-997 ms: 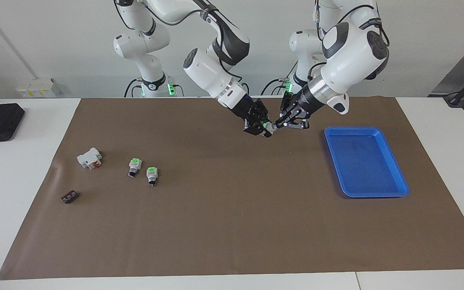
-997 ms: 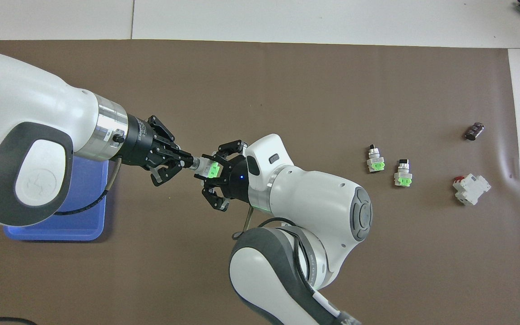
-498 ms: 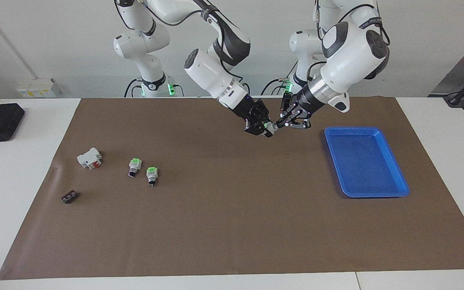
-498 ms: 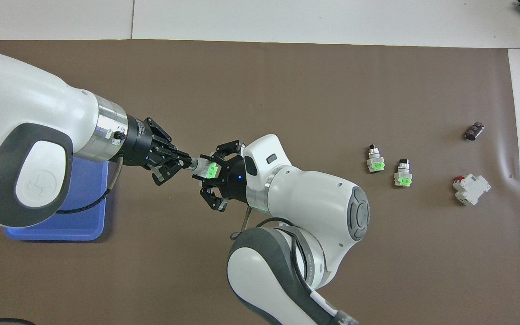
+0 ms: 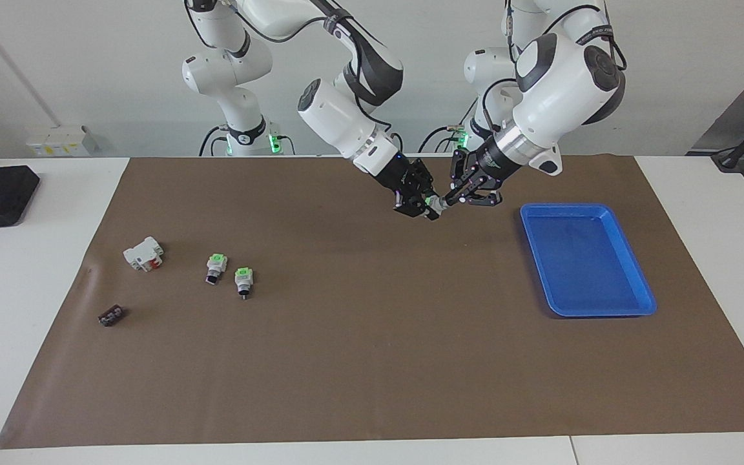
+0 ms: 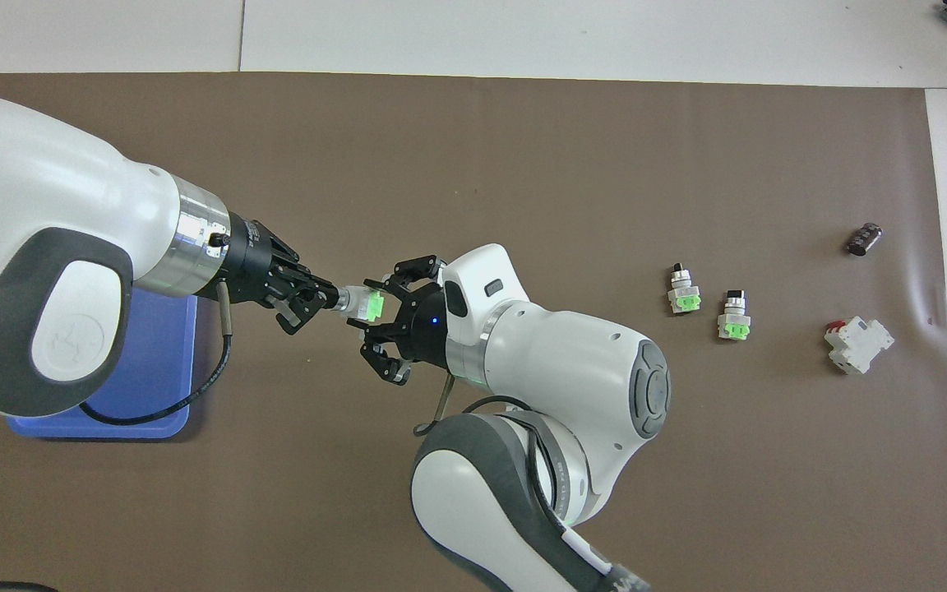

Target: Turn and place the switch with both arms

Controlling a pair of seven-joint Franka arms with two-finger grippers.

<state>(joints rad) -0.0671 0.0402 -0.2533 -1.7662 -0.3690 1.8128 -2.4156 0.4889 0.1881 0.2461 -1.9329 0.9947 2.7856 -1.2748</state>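
The switch, white with a bright green face, hangs in the air over the brown mat between both hands. My left gripper, reaching from the tray's end, is shut on the switch's knob end. My right gripper meets it head-on. Its fingers stand slightly apart around the green end, so it is open. Two more switches lie on the mat toward the right arm's end.
A blue tray sits at the left arm's end, partly under the left arm in the overhead view. A white block with a red part and a small dark piece lie near the spare switches.
The right gripper's fingers have loosened from the switch. The left gripper has drawn the switch a little toward the tray's end.
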